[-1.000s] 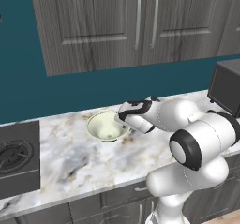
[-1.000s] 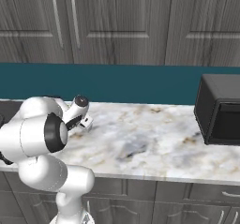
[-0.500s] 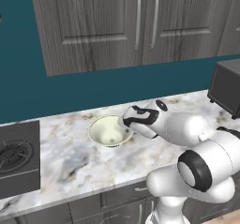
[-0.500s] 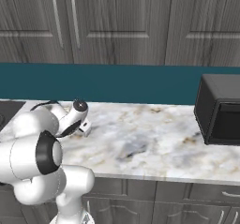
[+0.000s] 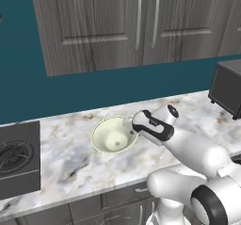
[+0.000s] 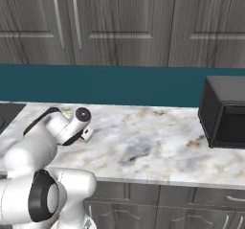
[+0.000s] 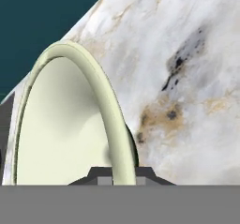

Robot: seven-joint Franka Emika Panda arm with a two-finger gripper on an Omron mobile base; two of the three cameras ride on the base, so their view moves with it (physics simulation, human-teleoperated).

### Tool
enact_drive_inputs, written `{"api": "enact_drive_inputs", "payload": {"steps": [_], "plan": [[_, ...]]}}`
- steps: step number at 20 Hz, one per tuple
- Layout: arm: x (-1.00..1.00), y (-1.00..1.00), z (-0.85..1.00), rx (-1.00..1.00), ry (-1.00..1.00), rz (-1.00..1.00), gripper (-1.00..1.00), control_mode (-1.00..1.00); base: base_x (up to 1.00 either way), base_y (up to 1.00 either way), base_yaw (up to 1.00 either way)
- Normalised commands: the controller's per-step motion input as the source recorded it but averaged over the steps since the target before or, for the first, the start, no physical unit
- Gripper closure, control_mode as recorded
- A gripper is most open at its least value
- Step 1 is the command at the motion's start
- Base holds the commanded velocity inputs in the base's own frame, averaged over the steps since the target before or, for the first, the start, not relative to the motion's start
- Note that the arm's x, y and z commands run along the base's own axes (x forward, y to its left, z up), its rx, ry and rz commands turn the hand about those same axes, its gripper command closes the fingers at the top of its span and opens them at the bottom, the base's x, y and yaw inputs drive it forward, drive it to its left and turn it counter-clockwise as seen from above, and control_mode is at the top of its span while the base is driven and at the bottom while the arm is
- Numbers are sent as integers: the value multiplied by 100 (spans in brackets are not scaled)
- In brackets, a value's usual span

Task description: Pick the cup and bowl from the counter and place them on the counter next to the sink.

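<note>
Cream-green inside, white-rimmed, wide conical bowl [image 5: 114, 134] held above white-and-grey marble surface [image 5: 70, 158] with tan veins, centre of the left base view, between black stovetop [image 5: 16, 165] at left edge and white arm at lower right. Right-hand rim of bowl caught by the two-finger gripper [image 5: 137, 131]; in the hand view, rim [image 7: 101, 101] running up from bottom centre between the two dark tips [image 7: 96, 174], jaws pinched nearly shut on that thin wall, one tip inside, one outside. Judged a rim pinch already made, with the bowl lifted and on the move.

To do the step well: keep firm bite on the rim during the carry, since a conical wall tends to slip out of a narrow pinch. Move slowly, keeping the bowl level; expect the far side to sag, as the weight hangs off one edge. Avoid dragging the darker base across the marble. Carry low and steady toward the sink side. Black boxy microwave [image 6: 224, 113] at the right of the right base view stands well apart from the bowl, yet worth minding during any wide swing. Set down flat on bare marble, then release.
</note>
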Motion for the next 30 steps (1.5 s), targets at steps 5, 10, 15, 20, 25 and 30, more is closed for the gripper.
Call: {"api": "enact_drive_inputs", "payload": {"steps": [5, 10, 15, 20, 25, 30], "plan": [[-29, -12, 29, 10, -5, 0, 100, -100, 0, 0, 0], [-9, -9, 31, 3, -1, -2, 100, -100, 0, 0, 0], [4, -1, 3, -2, 1, -9, 100, -100, 0, 0, 0], [25, 0, 8, -11, 21, -18, 100, -100, 0, 0, 0], [4, 0, 3, -7, 23, -19, 100, -100, 0, 0, 0], [-10, 0, 25, 0, 15, -10, 100, -100, 0, 0, 0]]}}
